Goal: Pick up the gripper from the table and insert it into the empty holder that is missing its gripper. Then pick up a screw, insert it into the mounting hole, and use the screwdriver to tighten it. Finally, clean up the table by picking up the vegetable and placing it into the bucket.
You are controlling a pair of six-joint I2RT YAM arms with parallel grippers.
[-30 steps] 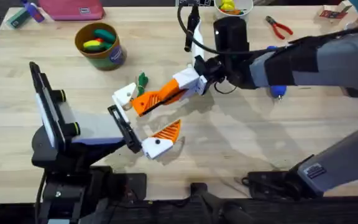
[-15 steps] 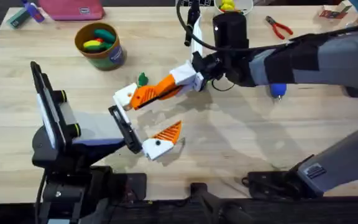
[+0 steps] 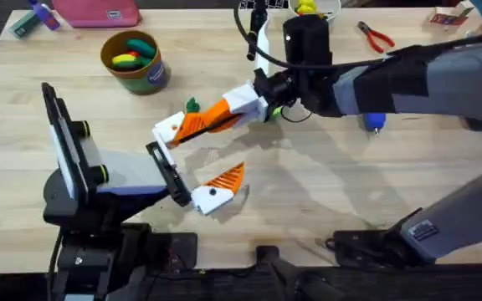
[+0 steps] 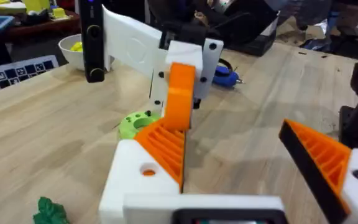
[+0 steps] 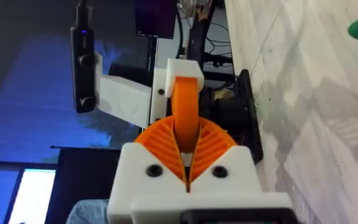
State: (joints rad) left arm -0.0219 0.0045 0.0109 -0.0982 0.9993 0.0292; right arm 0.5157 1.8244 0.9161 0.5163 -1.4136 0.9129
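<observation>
My right gripper (image 3: pixel 234 112) reaches across the table, shut on the orange ribbed gripper (image 3: pixel 201 124). The far end of that piece rests against the white holder (image 3: pixel 167 130) on my left arm's jaw. In the left wrist view the orange gripper (image 4: pixel 165 144) lies on the holder (image 4: pixel 135 186). My left gripper (image 3: pixel 199 160) is open, its other finger carrying an orange pad (image 3: pixel 228 176). The green vegetable (image 3: pixel 192 105) lies just beyond the holder. The teal bucket (image 3: pixel 143 77) stands at the far left with toys in it. The blue screwdriver (image 3: pixel 374 122) pokes out from under my right arm.
Red-handled pliers (image 3: pixel 376 36) and a white bowl (image 3: pixel 329 12) sit at the far edge. A pink case (image 3: pixel 95 12) is at the far left. A green disc (image 4: pixel 135 123) lies on the wood under my right gripper.
My right gripper has carried the orange gripper a little farther from the bases and pressed it closer to the holder. The left arm has not moved.
</observation>
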